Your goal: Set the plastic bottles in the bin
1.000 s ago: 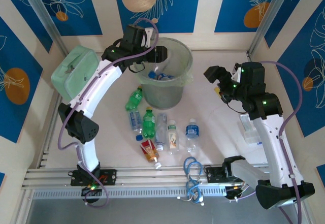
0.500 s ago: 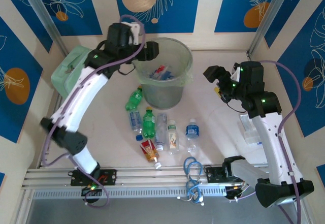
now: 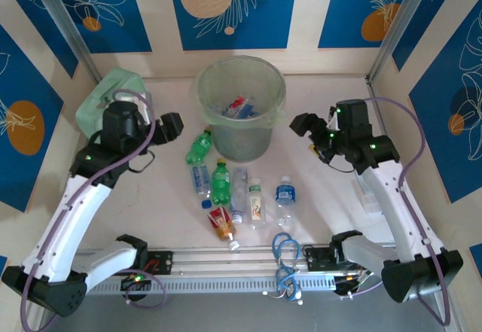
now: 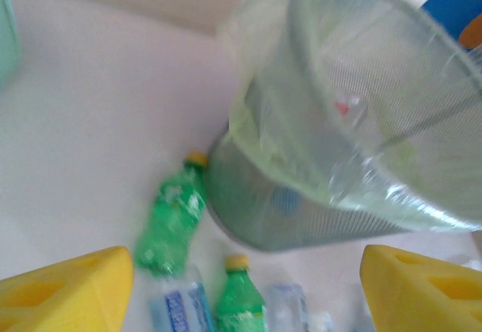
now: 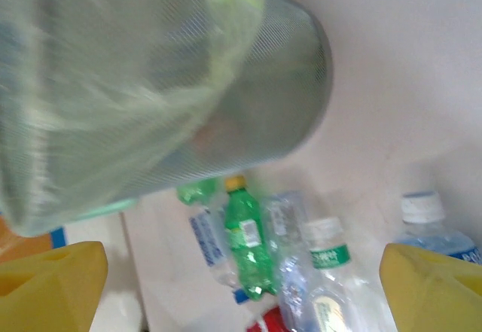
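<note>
The bin [image 3: 242, 145], a round pale green bucket with a liner, stands at the back middle with several plastic bottles [image 3: 239, 108] inside. More bottles lie in front of it: a green one [image 3: 199, 146] by its base, another green one [image 3: 221, 183], clear ones [image 3: 239, 193], a blue-labelled one [image 3: 285, 194] and a red-labelled one [image 3: 221, 223]. My left gripper [image 3: 172, 127] hangs open left of the bin, nothing between its yellow fingers [image 4: 75, 290]. My right gripper [image 3: 305, 125] hangs open right of the bin, also empty. In the wrist views the bin [image 4: 354, 121] [image 5: 151, 83] looms over green bottles [image 4: 169, 215] [image 5: 248, 245].
A mint-green soft case [image 3: 105, 98] sits at the back left, close behind the left arm. A blue cable loop [image 3: 285, 253] lies by the front rail [image 3: 226, 260]. A clear plastic item [image 3: 373, 193] rests beside the right arm. Walls close in at back and sides.
My left arm has swung back from over the bin's rim to the left and nearer. A red-labelled bottle now lies in the bin. My right gripper shifted slightly left.
</note>
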`<state>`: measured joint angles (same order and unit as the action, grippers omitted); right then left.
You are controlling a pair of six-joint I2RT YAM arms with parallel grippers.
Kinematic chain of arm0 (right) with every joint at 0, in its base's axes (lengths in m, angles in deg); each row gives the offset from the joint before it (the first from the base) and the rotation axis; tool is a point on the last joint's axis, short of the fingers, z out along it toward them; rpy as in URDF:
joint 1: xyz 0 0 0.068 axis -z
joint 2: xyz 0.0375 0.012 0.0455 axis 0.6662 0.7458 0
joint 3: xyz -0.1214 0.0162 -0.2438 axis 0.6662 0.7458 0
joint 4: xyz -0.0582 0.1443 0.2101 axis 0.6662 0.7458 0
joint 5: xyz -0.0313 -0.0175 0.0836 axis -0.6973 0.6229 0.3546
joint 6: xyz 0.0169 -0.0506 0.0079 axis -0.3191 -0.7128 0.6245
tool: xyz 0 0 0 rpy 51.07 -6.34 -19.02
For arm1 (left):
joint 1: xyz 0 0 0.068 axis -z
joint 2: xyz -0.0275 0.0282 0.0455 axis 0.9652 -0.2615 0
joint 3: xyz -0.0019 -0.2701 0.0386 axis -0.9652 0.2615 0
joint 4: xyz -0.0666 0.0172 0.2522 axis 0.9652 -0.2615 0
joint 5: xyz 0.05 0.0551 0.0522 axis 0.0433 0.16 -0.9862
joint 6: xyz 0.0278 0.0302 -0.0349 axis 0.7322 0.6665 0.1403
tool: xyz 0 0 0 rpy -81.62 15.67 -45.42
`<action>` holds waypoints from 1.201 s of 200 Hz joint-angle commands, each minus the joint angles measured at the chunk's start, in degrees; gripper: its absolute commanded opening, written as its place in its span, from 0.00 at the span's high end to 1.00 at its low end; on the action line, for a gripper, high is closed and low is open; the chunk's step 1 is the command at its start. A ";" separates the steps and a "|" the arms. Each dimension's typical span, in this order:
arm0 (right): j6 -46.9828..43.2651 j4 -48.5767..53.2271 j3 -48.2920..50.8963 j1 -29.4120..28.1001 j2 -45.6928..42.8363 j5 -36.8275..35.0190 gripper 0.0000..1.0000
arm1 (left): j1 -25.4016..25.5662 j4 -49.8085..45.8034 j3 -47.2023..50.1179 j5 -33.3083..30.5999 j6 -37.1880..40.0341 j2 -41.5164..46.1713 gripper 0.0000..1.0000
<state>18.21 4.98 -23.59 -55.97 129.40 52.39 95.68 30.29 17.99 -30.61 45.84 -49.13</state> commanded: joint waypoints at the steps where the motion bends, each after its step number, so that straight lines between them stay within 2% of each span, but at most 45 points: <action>1: -2.01 4.37 2.34 -3.27 3.05 -3.02 0.08 | -0.27 5.59 5.19 6.74 -8.38 1.02 0.23; 36: -2.20 12.40 4.30 -10.11 10.22 -9.72 0.11 | -0.27 7.82 5.94 8.49 -9.44 0.16 0.23; 80: -2.08 15.41 7.88 -15.09 17.17 -10.97 0.11 | -0.25 6.71 7.76 8.13 -9.53 0.97 0.23; 155: -5.87 14.36 4.52 -16.92 30.08 -10.38 0.12 | -0.25 7.59 6.64 8.72 -9.13 -0.21 0.23; 240: -6.67 11.90 3.92 -16.70 35.30 -11.76 0.19 | -0.25 8.65 8.99 9.08 -9.44 1.16 0.23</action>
<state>12.01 16.83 -19.00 -72.51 163.69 41.68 95.68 37.81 25.75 -22.11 36.22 -49.34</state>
